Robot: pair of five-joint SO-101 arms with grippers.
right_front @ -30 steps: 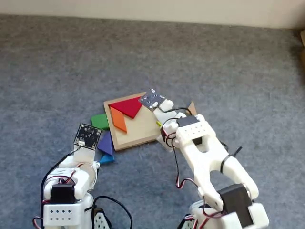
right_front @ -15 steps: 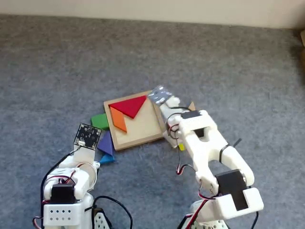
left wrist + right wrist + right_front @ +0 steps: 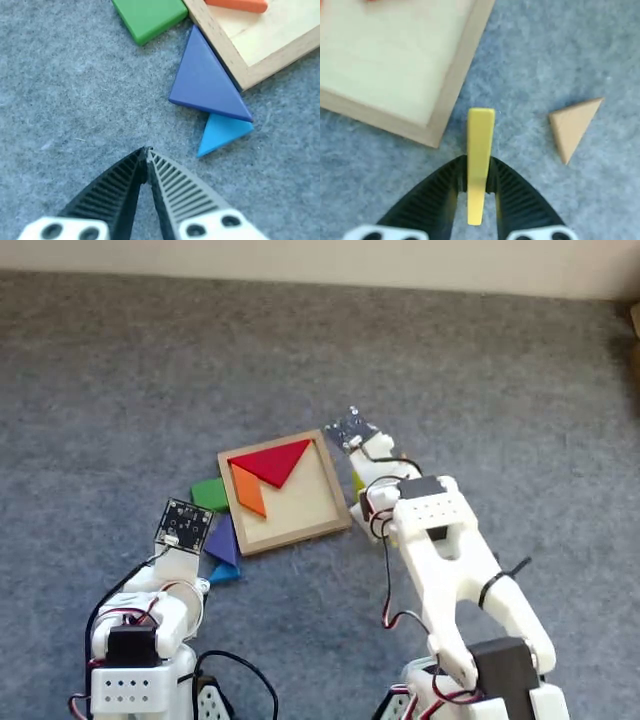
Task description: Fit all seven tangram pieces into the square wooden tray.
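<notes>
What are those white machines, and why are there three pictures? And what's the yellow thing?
Those are two white robot arms, the left arm and the right arm, sitting side by side on a grey carpet. One picture comes from a camera looking down from above. The other two come from little cameras on each arm's wrist, looking along its pinching tool.

It's a shape puzzle. In the wooden tray lie a red triangle and an orange piece. Outside it lie a green piece, a dark blue triangle, a light blue triangle and a tan triangle.

The left tool is shut and empty. The right tool pinches the yellow piece beside the tray.
</notes>
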